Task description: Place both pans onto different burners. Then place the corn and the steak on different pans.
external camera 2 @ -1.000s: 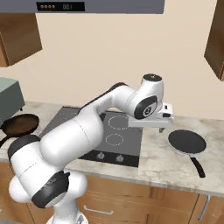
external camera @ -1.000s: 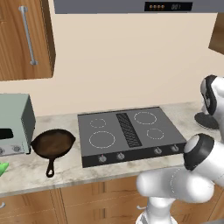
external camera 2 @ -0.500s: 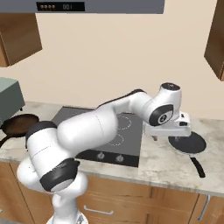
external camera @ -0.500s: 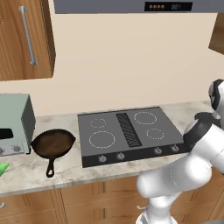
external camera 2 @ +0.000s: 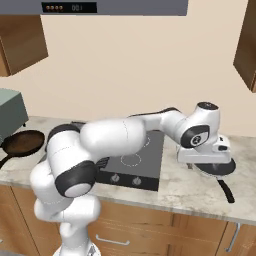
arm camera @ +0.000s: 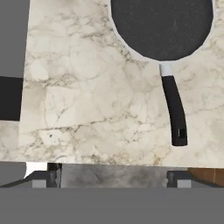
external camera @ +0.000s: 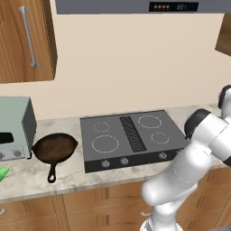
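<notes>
Spread wide, the claw [arm camera: 112, 177] is held empty above the marble table [arm camera: 87, 100], near the dark grey pan [arm camera: 161, 26] and its long handle [arm camera: 175, 111].

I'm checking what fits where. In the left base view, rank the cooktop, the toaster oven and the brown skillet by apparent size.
1. Cooktop, clearly largest.
2. Brown skillet and toaster oven look comparable; the oven is cut off by the frame edge, so I won't rank them.

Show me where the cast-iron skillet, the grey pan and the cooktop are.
cast-iron skillet [external camera: 55, 147], left base view, middle of its bowl
grey pan [arm camera: 162, 26], hand view, its dark cooking surface
cooktop [external camera: 115, 151], left base view, bare glass beside the grille
</notes>
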Controlling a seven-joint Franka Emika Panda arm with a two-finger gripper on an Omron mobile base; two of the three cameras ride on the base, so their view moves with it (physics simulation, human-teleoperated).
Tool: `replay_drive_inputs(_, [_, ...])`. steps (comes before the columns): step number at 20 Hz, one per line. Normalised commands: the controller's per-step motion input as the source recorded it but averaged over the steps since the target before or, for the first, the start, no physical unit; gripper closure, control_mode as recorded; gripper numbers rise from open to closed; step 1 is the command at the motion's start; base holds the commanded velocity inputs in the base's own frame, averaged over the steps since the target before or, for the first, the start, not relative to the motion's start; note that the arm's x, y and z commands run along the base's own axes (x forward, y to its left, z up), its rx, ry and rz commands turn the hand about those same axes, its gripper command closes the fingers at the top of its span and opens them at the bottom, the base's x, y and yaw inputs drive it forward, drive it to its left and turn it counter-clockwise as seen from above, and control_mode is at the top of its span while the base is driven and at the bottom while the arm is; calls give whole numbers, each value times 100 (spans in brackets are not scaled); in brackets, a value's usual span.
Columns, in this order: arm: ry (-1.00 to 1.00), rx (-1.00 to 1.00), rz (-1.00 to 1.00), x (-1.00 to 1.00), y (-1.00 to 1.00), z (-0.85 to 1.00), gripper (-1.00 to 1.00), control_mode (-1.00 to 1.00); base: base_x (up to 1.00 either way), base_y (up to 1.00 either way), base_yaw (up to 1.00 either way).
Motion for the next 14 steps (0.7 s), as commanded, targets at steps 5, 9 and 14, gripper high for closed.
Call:
replay_drive_inputs(5, [0,0,0,0,-34,-30,-100,-100,0,0,0])
replay_drive_inputs(9, [0,0,0,2,-31,-18,-100,-100,0,0,0])
replay_drive_inputs(14, [0,0,0,5,-33,-6,-100,-100,0,0,0])
